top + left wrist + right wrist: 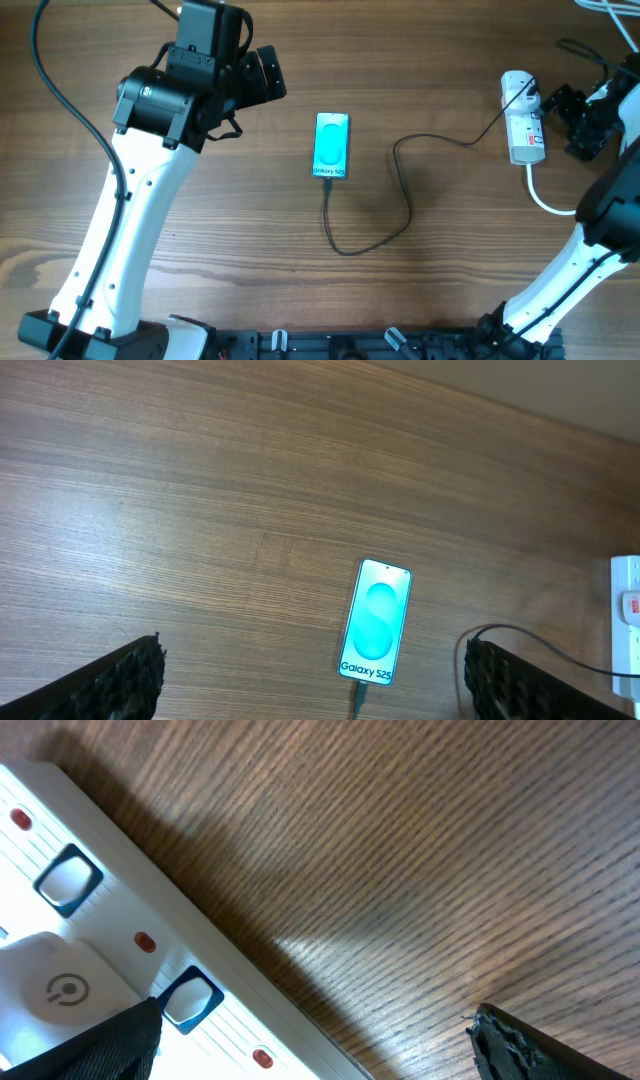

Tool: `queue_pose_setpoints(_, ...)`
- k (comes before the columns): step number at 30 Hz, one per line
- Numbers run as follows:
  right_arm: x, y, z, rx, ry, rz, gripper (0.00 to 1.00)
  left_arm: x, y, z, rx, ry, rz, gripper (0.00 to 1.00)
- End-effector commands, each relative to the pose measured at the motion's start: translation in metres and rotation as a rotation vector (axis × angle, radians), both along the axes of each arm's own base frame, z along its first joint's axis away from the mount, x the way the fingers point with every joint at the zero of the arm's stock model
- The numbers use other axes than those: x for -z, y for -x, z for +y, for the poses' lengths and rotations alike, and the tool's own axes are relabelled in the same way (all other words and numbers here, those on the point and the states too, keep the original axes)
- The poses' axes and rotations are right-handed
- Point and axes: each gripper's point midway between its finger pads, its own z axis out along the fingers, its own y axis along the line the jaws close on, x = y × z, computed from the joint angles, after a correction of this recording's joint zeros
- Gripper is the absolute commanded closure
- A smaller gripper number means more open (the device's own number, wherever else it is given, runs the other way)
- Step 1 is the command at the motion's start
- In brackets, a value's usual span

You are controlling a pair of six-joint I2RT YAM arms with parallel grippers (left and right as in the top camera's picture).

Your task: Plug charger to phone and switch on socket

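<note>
Both my sets of jaws are wide open, nothing held. Left gripper (265, 75) is up-left of the phone (331, 146). Right gripper (572, 122) is far right of it, just beside the socket (522, 118). Charger (326, 212) tip is at the phone's bottom edge; the cable loops right to the socket.

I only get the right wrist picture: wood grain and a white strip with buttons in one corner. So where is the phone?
Observer: The phone lies screen up near the middle of the table, between the two arms and apart from the socket.
Operator: Is anything attached to it?
Observer: A thin black charger cable loops across from the socket and meets the phone's lower edge.
Operator: What is the other arm doing?
Observer: The left gripper hangs open and empty over the wood, with the phone lying just ahead of its fingers.
</note>
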Motion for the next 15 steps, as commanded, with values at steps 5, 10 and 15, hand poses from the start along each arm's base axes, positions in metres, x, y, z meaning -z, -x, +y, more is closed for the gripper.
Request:
queue_pose_setpoints(5,0.0181,0.0054,-0.0006,0.049,0.044,0.069,0.0,0.0033,-0.0014,0.0021,-0.022,-0.004,0.004,0.0)
queue_pose_setpoints(10,0.019,0.0051,-0.0006,0.049,0.045,0.067,0.0,0.0033,-0.0014,0.0021,-0.022,-0.004,0.004,0.0)
queue_pose_setpoints(15,0.0187,0.0036,-0.0013,0.048,0.049,0.061,0.0,0.0033,-0.0014,0.0021,-0.022,-0.004,0.004,0.0)
